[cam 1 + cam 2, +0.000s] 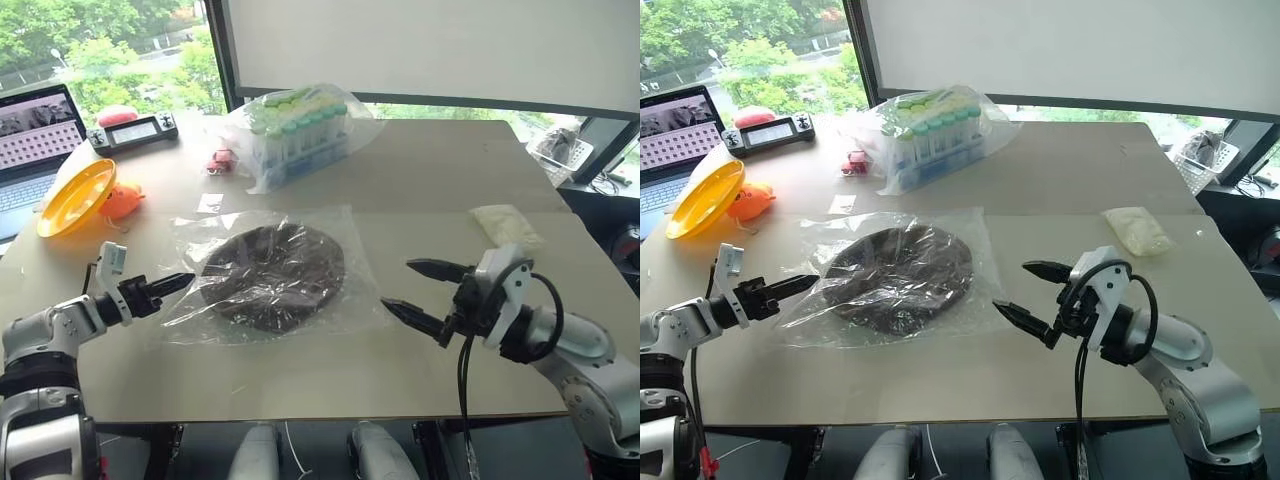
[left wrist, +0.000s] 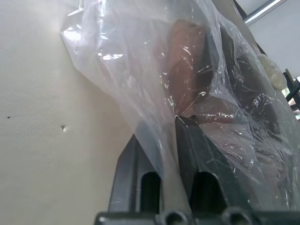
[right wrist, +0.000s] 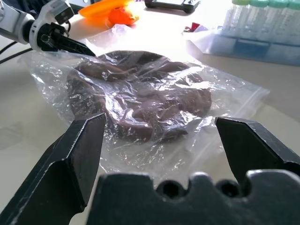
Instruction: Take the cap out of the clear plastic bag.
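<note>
- We are pinching the near-left edge of the clear plastic bag (image 1: 270,275) with the left gripper (image 1: 172,285); its two black fingers (image 2: 187,154) are pressing together with a fold of film trapped between them, as the left wrist view is showing.
- We are holding the right gripper (image 1: 418,292) with its jaws standing wide and gripping nothing, just off the bag's right-hand edge and clear of the film.
- The relation the coming move is turning on: the cap (image 1: 272,277) is lying straight ahead of the right gripper's open jaws, between the two grippers. The left gripper is the nearer one, already at the bag's edge beside the cap; the right is standing a short reach away.
- The bag is lying flat on the table (image 1: 450,190), its long axis running across from one gripper toward the other. The right wrist view is showing a straight strip at the bag's edge nearest the right gripper; we judge this to be the mouth, though we cannot tell whether it is sealed.
- The cap is sitting wholly inside the bag: dark brown, soft, oval and slightly domed, creased in folds, with the crinkled film glinting over it.
- In our judgement, the right gripper is needing to travel forward to the bag's near edge while the left is anchoring the far side.
- The bagged rack of green-capped tubes (image 1: 298,132) and the small white packet (image 1: 506,224) are lying well apart from both grippers.
</note>
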